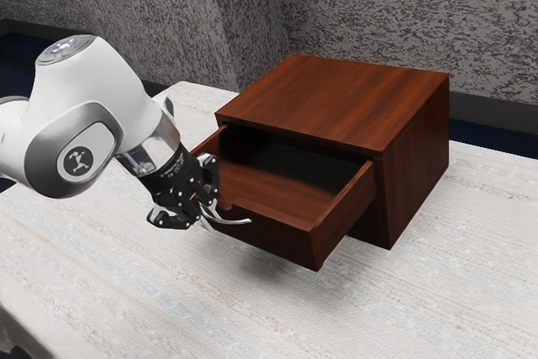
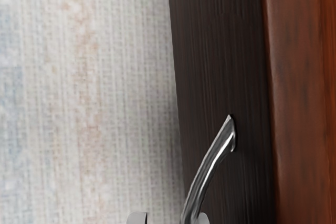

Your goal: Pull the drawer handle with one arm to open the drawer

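Note:
The dark wooden cabinet stands on the table with its single drawer pulled partway out toward the arm. A curved silver handle sticks out from the drawer's front panel. My black gripper sits at the handle's end, fingers open around the bar. In the wrist view the handle curves off the shadowed drawer front and runs down under my hand.
A pale woven cloth covers the table, with open surface in front of the drawer and toward the exterior view's right. A grey speckled wall stands behind the cabinet. The table's near left edge is close.

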Tool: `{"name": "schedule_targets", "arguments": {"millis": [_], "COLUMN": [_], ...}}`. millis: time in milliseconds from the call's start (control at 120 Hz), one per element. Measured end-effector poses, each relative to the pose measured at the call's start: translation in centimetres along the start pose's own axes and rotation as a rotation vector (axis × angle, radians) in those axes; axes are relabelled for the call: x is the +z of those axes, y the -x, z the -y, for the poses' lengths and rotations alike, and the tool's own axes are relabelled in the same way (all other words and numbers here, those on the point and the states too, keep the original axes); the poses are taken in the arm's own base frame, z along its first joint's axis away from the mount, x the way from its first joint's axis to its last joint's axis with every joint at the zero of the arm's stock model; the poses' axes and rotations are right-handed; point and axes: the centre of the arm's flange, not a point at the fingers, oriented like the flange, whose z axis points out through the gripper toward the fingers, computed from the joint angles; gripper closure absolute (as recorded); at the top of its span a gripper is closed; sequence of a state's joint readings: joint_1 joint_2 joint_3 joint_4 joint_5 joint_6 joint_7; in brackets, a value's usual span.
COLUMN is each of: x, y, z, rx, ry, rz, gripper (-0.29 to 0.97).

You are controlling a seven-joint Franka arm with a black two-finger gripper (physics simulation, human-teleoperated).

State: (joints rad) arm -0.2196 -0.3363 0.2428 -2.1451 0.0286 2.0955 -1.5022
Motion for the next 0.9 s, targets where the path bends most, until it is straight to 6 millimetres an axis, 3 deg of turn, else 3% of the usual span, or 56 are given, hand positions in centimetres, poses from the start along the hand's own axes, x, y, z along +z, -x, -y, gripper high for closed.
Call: {"name": "schedule_targets", "arguments": {"millis": [517,717,850,900], "x": [-1.2,-4.4,-5.9,-7.5], "y": [0.7,1.3,1.4,1.4], "z": [-0.3,-0.6,-0.9,-1.2], "rx": [0.037,0.057,0.062,0.061], "ry": [0.038,0.091,0.097,0.106], "rz": [-0.023,-0.036,-0.039,-0.036], "gripper": [0.64,0.64,0.42,0.33]}}
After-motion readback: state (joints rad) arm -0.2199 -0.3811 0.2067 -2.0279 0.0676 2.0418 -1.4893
